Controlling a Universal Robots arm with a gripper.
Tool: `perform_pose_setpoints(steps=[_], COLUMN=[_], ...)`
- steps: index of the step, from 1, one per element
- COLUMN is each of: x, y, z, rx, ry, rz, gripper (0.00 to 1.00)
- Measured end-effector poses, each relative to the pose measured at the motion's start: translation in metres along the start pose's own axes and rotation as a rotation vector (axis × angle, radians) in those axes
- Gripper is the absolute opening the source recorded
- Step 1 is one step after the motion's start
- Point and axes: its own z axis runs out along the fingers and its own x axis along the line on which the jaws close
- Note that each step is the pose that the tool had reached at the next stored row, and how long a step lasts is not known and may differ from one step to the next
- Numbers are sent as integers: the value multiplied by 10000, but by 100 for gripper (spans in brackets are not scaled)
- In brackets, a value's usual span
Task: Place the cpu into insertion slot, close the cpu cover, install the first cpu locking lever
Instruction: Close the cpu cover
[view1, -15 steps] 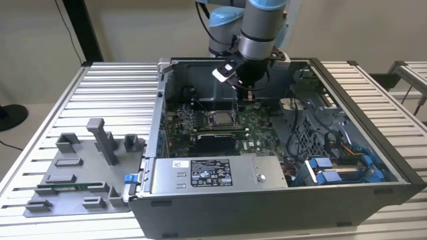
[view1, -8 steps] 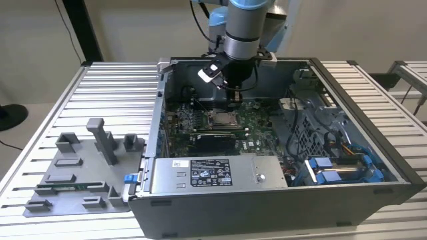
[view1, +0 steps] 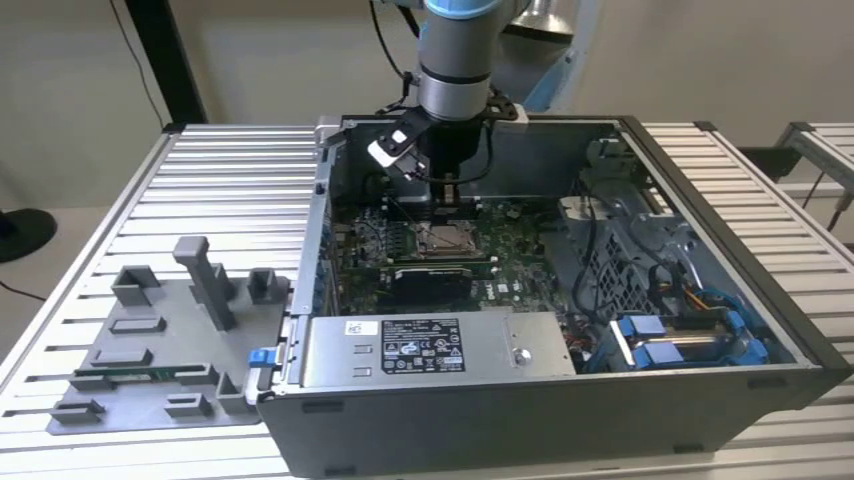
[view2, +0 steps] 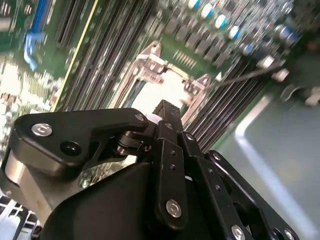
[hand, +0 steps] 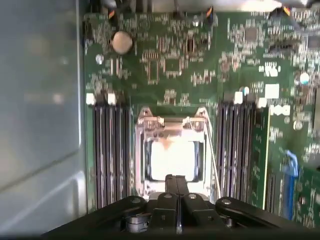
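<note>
The cpu (hand: 172, 157), a pale silvery square, lies flat in the insertion slot (view1: 445, 238) on the green board. The cpu cover (hand: 172, 127), a thin metal frame, lies down around it with the chip showing through its window. A thin locking lever (hand: 212, 160) runs along one side of the socket and shows as a slim rod (view2: 247, 75) in the second wrist view. My gripper (hand: 175, 179) hovers just above the socket's edge, shut with nothing between its black fingers (view2: 167, 107). In the exterior view the gripper (view1: 449, 188) hangs inside the open case, over the socket's far side.
Dark memory slots (hand: 110, 155) flank the socket on both sides. The case wall (hand: 40, 100) stands close beside the board. A power supply (view1: 414, 350) sits at the case front, with cables and blue drive caddies (view1: 681, 340) toward the exterior view's right. A grey fixture plate (view1: 160, 340) lies outside the case.
</note>
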Motion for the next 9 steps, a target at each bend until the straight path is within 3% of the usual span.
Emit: perform_pose_setpoints(steps=[7,9], x=[3,2], y=[-266,-331], z=[6,7], rx=[-195,-220], ry=[1,3], rz=[-7,-9], gripper=[0,0])
